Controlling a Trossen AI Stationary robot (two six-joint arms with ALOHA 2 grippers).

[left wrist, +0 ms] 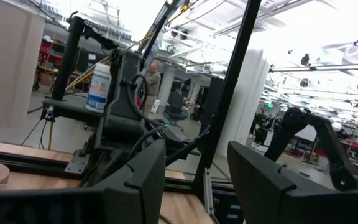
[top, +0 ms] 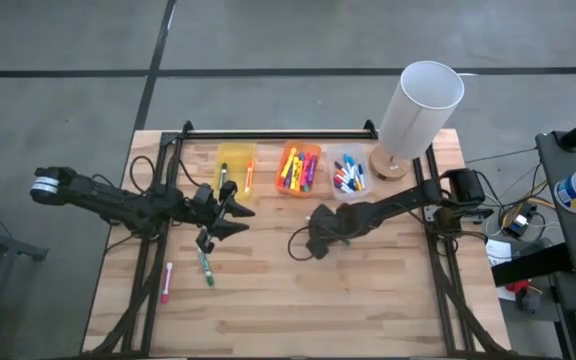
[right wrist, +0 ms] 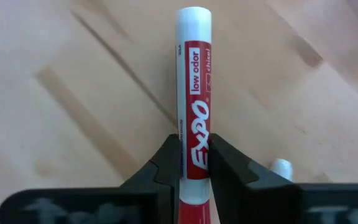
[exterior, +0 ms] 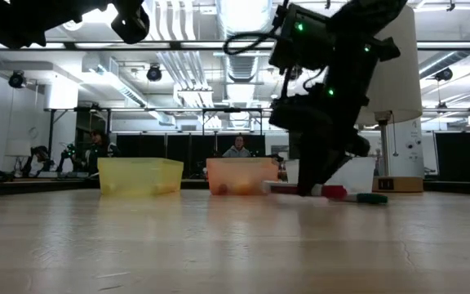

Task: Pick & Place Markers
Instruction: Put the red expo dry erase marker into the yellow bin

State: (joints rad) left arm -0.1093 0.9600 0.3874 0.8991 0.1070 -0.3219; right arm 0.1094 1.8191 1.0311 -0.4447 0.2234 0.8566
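A red-and-white marker (right wrist: 194, 93) is held just above the wooden table (top: 368, 300) near its middle, and my right gripper (top: 318, 240) is shut on it, pointing steeply down. In the low view this marker's red end (exterior: 333, 193) shows beside the gripper (exterior: 312, 189). A pink marker (top: 166, 283) and a green marker (top: 206, 265) lie flat on the table's left part. My left gripper (top: 233, 215) hangs open above the table, left of centre, with nothing between its fingers (left wrist: 135, 180). My right gripper pinches the marker's barrel (right wrist: 194, 146) on its red label between its two fingers (right wrist: 166, 165). The fingers come slanting down from above and lie across the marker. The marker is held level just above the table.
Along the far side stand a yellow bin (top: 235, 165), an orange bin (top: 299, 168) and a clear bin (top: 349, 175), each with markers inside. A tall white cylinder (top: 418, 110) stands at the far right. Another marker's white end (right wrist: 282, 168) lies close to my right gripper.
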